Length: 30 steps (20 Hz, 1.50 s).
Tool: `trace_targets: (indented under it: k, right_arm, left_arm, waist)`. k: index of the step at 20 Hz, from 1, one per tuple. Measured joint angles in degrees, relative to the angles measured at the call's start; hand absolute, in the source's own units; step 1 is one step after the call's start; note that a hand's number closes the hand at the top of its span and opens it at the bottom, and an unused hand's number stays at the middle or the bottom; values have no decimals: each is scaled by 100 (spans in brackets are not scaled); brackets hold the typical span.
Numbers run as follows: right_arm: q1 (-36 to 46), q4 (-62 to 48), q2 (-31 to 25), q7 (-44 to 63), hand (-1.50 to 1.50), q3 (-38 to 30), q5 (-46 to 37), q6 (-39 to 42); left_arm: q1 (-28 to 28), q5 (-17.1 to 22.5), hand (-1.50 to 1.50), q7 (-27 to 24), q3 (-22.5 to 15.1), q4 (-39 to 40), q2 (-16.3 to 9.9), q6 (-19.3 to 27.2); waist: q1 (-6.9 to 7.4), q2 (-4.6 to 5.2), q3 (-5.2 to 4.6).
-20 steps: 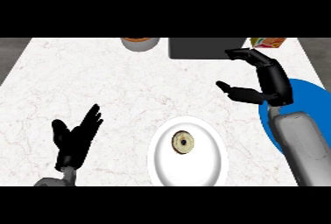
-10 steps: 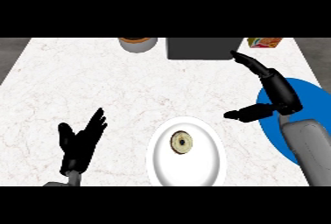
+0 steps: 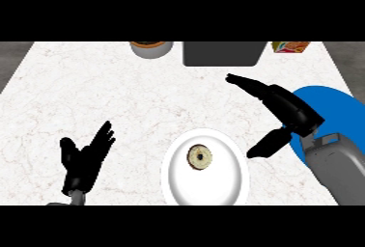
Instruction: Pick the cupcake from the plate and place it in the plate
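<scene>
The cupcake (image 3: 200,157) sits in the middle of the white plate (image 3: 206,190), the right hand (image 3: 288,108) spread and empty just right of that plate before the blue plate (image 3: 335,103); it looks light, soft and crushable, best pinched low by its sides.

A grey cup (image 3: 150,48), dark box (image 3: 223,53) and colourful carton (image 3: 290,47) line the counter's (image 3: 107,96) far edge.

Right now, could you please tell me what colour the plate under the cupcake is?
White. The plate holding the cupcake shows best in the head view.
</scene>
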<state>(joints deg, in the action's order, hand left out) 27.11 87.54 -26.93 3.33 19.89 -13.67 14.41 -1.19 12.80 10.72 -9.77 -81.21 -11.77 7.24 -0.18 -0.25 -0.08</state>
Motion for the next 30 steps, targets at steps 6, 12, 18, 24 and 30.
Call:
trace_targets:
  k: [6,12,18,24,30]
  right_arm:
    - [-129,421,512,965,-150,553,-724,71]
    - [-220,487,1124,1664,-150,925,-1483,141]
    - [-417,233,1490,1643,-150,910,-1803,459]
    - [-759,157,1908,1523,-150,977,-2335,489]
    - [-791,26,2059,1594,-150,1019,-2963,497]
  left_arm:
    - [105,-124,0,41,41,31,58,-14]
    - [-38,-258,0,-28,23,-10,210,-12]
    - [28,-294,0,63,160,-3,266,-126]
    - [37,-316,0,258,342,-160,261,-287]
    - [-8,-459,0,169,378,-135,380,-285]
  waist:
    - [20,11,4]
    - [31,18,6]
    - [31,24,7]
    - [31,22,7]
    - [31,22,7]
